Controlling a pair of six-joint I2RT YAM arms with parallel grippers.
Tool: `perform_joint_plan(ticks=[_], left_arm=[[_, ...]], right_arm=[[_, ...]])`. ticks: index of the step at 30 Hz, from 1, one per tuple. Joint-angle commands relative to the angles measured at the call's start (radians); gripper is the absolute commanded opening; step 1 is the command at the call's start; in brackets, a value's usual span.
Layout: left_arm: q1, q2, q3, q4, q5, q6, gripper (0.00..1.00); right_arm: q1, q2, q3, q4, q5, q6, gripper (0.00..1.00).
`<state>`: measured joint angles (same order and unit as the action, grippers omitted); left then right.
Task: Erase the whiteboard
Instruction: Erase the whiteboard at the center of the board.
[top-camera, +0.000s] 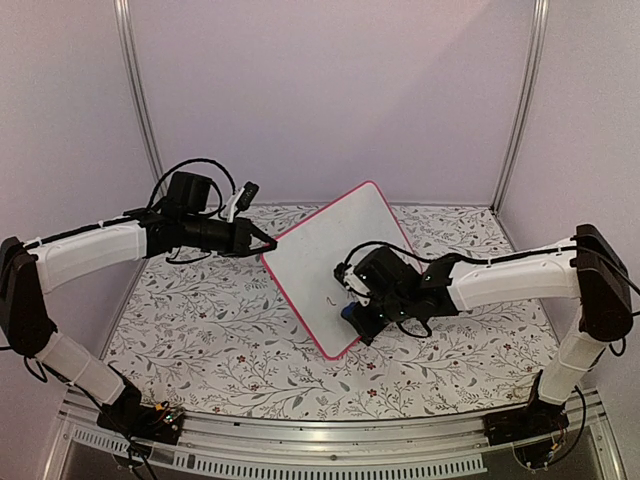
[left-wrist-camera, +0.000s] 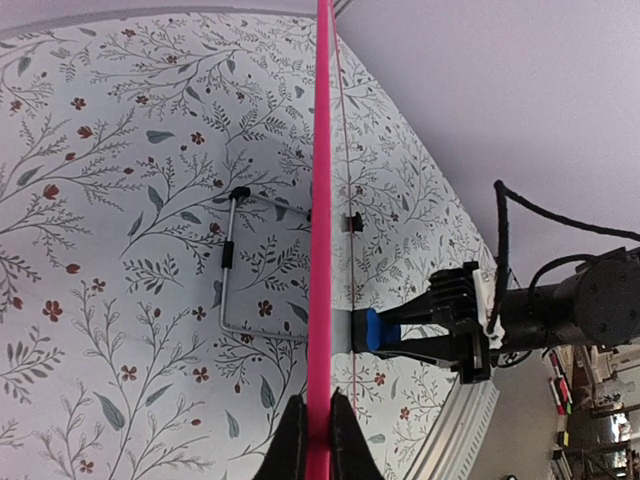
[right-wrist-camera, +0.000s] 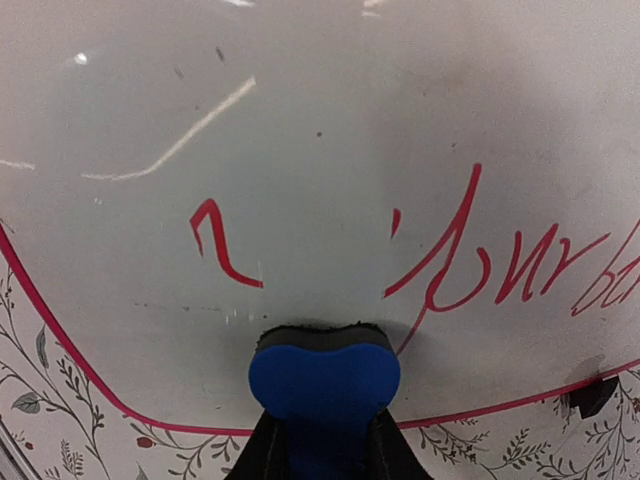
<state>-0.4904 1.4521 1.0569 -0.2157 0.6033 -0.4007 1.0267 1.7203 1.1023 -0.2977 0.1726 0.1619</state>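
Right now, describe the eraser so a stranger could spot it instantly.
Start at the flowered table and find the pink-framed whiteboard tilted up in its middle. Near the board's lower edge, the right gripper holds a small block against the white face. That eraser is the only bright blue thing there, with a dark pad toward the board.

Table (top-camera: 200, 340), floral-patterned top (grey sprigs, red blooms); metal front rail (top-camera: 330, 440)
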Motion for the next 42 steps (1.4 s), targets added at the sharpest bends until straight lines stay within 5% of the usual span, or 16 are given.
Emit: perform_joint_plan(ticks=[1, 20, 42], left_arm=[[-0.013, 0.002, -0.005, 0.029, 0.024, 0.035, 0.00], [-0.013, 0.023, -0.003, 0.029, 0.030, 0.032, 0.00], [-0.013, -0.002, -0.004, 0.035, 0.044, 0.024, 0.00]], right_arm=[[0.008, -0.031, -0.084, -0.024, -0.038, 0.055, 0.00], [0.044, 0.050, 0.283, -0.102, 0.080, -0.091, 0.00], [-0.020, 0.010, -0.095, -0.019, -0.068, 0.029, 0.00]])
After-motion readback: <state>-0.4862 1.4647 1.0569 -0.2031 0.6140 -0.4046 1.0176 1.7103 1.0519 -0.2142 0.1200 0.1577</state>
